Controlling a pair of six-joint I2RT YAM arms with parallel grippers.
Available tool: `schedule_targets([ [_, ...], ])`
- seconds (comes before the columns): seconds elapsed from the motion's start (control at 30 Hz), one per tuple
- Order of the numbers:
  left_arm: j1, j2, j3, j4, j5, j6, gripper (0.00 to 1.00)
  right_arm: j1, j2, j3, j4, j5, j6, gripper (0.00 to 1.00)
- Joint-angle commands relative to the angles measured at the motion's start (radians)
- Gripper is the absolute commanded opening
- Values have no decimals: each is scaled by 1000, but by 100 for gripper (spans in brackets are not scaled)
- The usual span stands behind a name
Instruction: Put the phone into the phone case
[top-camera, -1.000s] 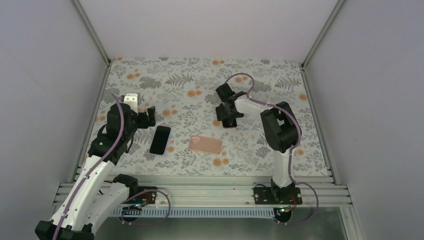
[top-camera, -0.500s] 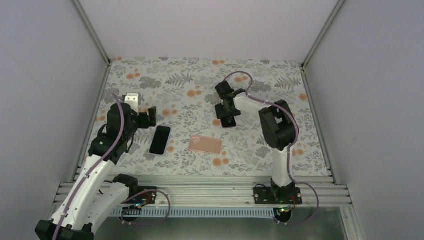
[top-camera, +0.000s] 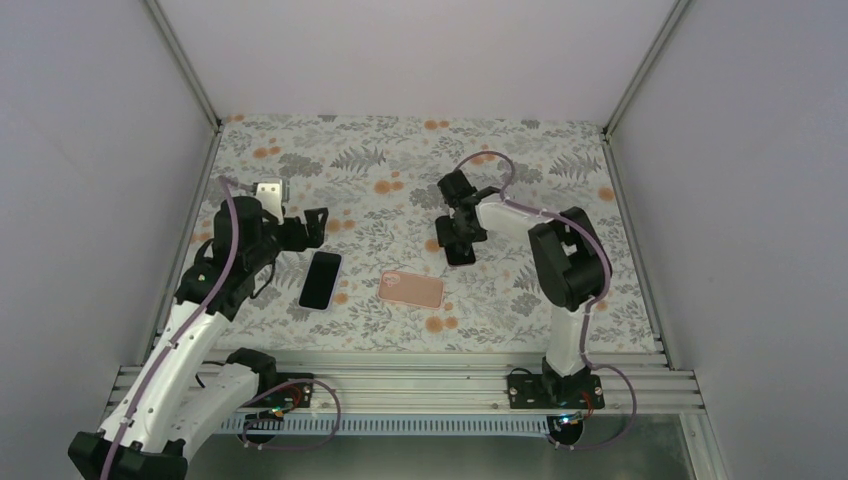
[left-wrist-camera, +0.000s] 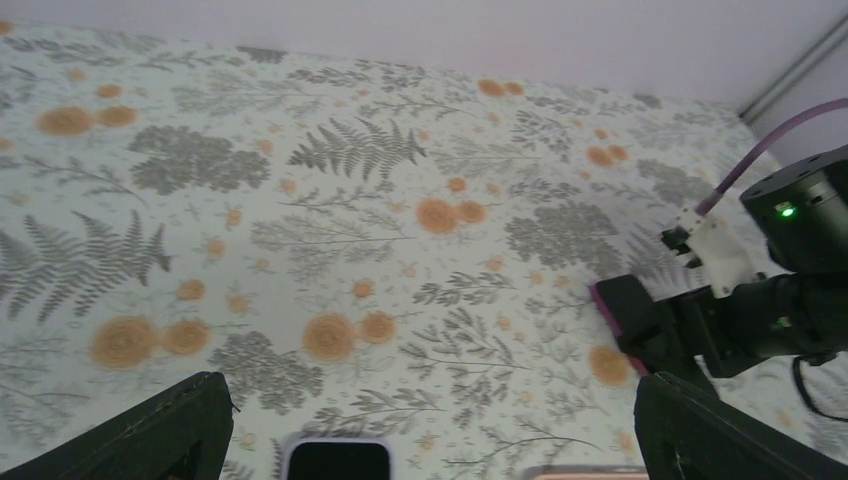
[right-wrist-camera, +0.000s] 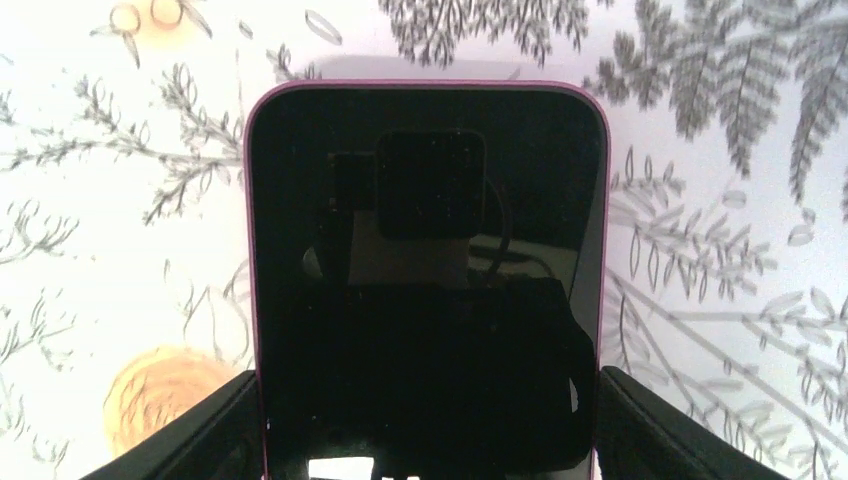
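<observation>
- Floral-print tabletop (top-camera: 400, 160) is enclosed by plain white walls (top-camera: 400, 50).
- Salmon-pink rectangular phone case (top-camera: 411, 290) is laid flat near the centre, not gripped.
- Magenta-rimmed black-screen phone (right-wrist-camera: 425, 250) is clamped at both long edges by right gripper (top-camera: 458, 243), just beyond the case.
- Black slab phone with pale rim (top-camera: 320, 280) is laid left of the case, apart from it.
- Left gripper (left-wrist-camera: 432, 410) is spread wide and empty, held over that phone's far end.

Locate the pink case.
Top view: the case lies flat on the table, just right of the black phone, apart from it, with the right tool beyond it toward the far wall.
</observation>
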Motion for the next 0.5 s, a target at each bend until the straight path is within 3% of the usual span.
schedule_targets([
  [0.0,-28,-22,-14,53,87,-103,100,-5,-102,-53,43,-51,61,43],
  [0.27,-154,-83,-140,167,60,-256,100,7,-283,-186,171,-97,168,37],
  [0.47,-318,-109,-269,351,-11,-365,100,36,-443,-316,305,-156,269,36],
])
